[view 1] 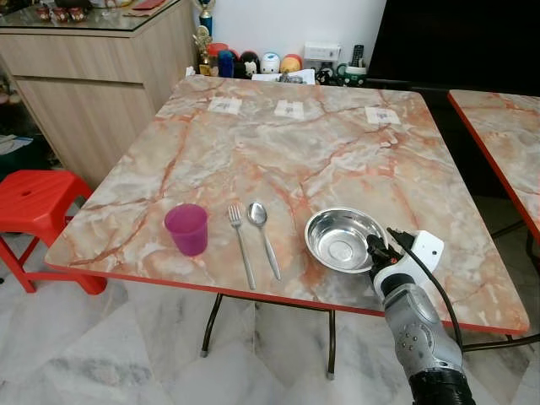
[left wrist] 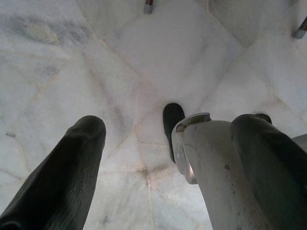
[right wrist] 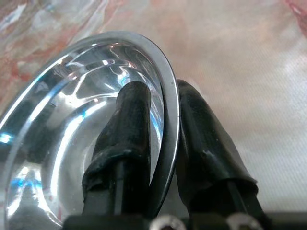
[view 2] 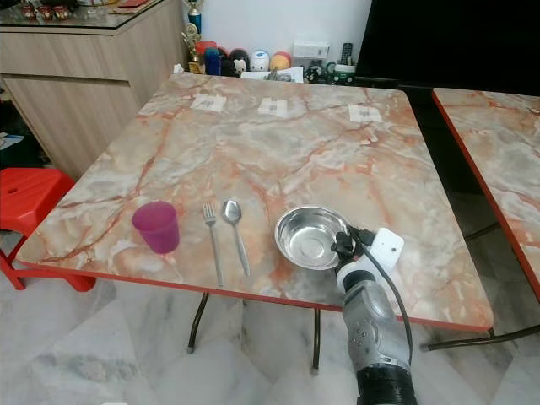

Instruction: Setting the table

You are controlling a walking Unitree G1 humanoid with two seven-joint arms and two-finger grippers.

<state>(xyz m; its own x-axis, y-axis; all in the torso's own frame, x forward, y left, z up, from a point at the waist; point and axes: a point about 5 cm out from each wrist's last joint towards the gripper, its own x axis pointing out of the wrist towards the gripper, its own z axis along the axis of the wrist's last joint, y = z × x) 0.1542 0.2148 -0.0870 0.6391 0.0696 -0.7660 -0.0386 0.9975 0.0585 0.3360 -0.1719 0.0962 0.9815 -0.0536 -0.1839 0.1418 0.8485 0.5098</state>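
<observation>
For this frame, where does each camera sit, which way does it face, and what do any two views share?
Left eye, head: looks down at marble table; right arm shows.
Right eye: same scene with cup, fork, spoon.
Left wrist: faces the floor past the open left gripper.
Right wrist: right gripper pinching steel bowl rim.
Shared: bowl.

Right arm reaching forward, left arm hanging low.

The right arm (view 1: 418, 333) stretches forward, its silver wrist angled up toward the right gripper (right wrist: 163, 143). The two black fingers (right wrist: 127, 129) are pinched close together on the rim of the steel bowl (view 1: 342, 239), one inside and one outside. The left gripper (left wrist: 163, 158) points down at the floor, its fingers spread well apart and holding nothing.
</observation>
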